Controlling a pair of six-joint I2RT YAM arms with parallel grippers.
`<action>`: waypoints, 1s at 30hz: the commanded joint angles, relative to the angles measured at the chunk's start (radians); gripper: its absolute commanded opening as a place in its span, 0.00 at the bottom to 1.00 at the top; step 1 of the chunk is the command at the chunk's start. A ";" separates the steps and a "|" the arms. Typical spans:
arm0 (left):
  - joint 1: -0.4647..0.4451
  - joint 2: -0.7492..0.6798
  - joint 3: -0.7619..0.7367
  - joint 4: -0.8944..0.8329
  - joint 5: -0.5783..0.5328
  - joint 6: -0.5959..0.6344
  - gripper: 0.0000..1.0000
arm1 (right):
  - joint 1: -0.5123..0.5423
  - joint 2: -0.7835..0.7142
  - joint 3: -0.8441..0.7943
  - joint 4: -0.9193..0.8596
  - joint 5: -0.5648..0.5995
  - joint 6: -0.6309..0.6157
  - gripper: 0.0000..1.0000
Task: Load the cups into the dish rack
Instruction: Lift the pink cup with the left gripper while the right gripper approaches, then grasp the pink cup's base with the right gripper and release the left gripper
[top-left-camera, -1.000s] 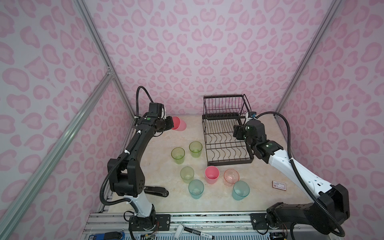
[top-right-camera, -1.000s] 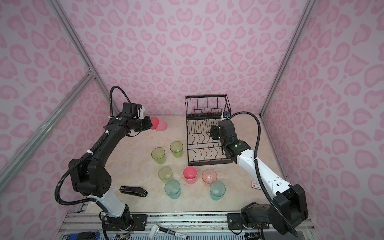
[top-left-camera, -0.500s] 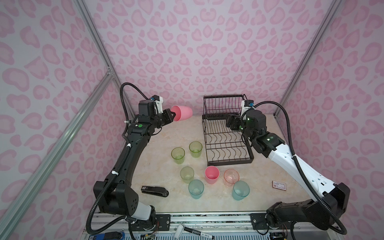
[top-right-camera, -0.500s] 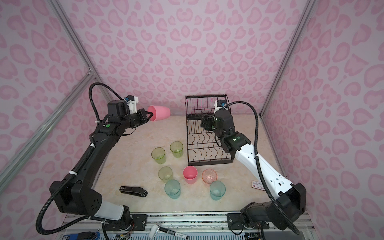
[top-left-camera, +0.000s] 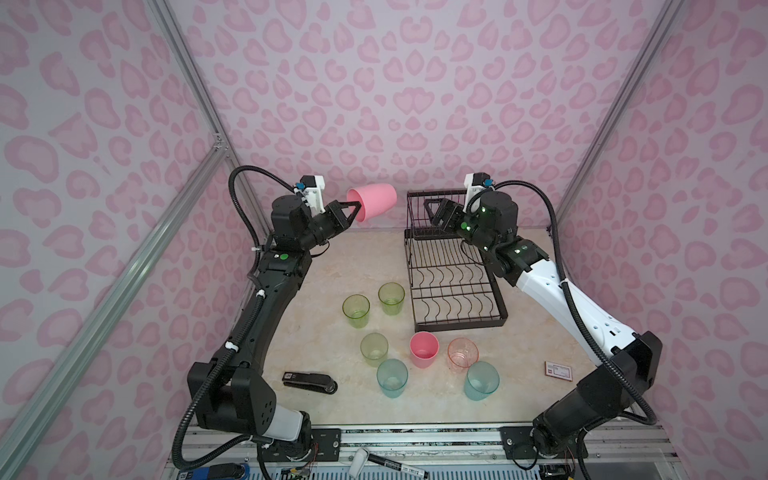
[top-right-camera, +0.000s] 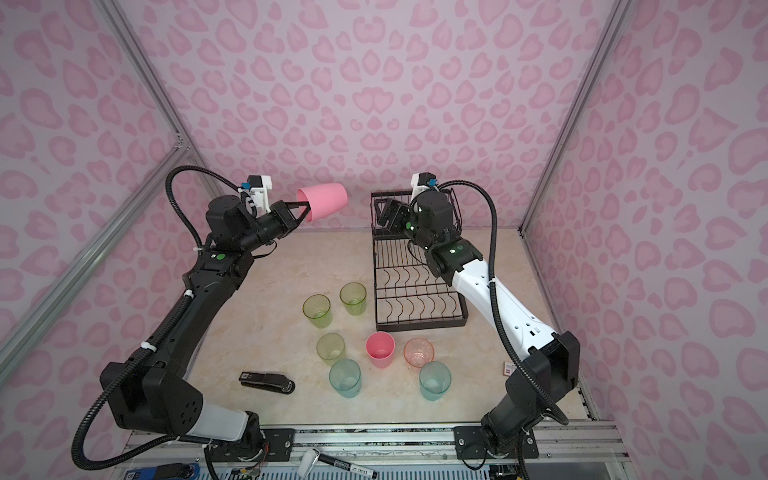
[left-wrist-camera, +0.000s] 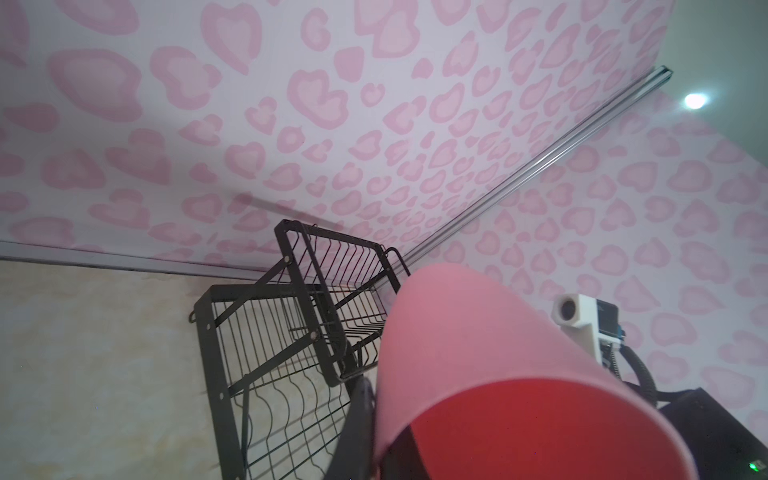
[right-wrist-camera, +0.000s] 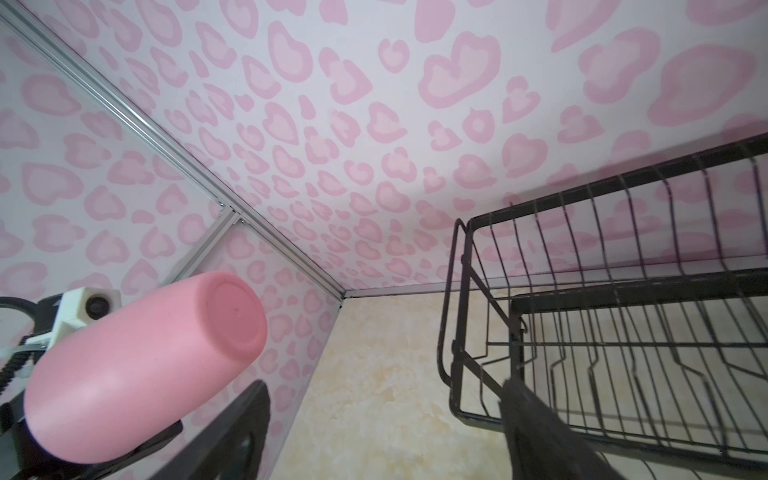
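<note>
In both top views the left gripper (top-left-camera: 356, 210) is clenched on the rim of a pink cup (top-left-camera: 374, 200). The cup is held in the air on its side, with its base pointing toward the dish rack (top-left-camera: 453, 291) at the back of the marbled beige table (top-left-camera: 332, 266).

The left wrist view best shows the cup's mouth, a darker red interior with 1 black finger (left-wrist-camera: 353, 428) against the outside of the rim. Only the right wrist view shows its base, a flat matte disc with a shallow moulded ring.

The right gripper (top-left-camera: 432, 210) hovers near the rack's upper basket. The right wrist view shows its 2 fingers (right-wrist-camera: 237, 428) spread wide with nothing between them.

Only the top views show the 7 cups standing upright on the table in front of the rack:
- 3 translucent yellow-green cups (top-left-camera: 356, 309) (top-left-camera: 391, 297) (top-left-camera: 374, 348)
- a second pink cup (top-left-camera: 424, 348), opaque
- a clear orange-pink cup (top-left-camera: 462, 352)
- 2 translucent teal cups (top-left-camera: 392, 376) (top-left-camera: 481, 379)

The rack is thin black wire, with straight bars in the basket and wavy slots in the lower tier. A black stapler (top-left-camera: 309, 381) and a small card (top-left-camera: 558, 369) lie near the front edge.
</note>
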 joint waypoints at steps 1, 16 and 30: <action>-0.010 0.022 -0.004 0.167 0.047 -0.063 0.03 | -0.009 0.026 0.002 0.115 -0.063 0.144 0.88; -0.085 0.124 -0.008 0.273 0.009 -0.087 0.03 | -0.072 0.106 -0.076 0.421 -0.142 0.600 0.86; -0.156 0.232 0.024 0.359 -0.027 -0.122 0.03 | -0.074 0.106 -0.099 0.387 -0.118 0.726 0.83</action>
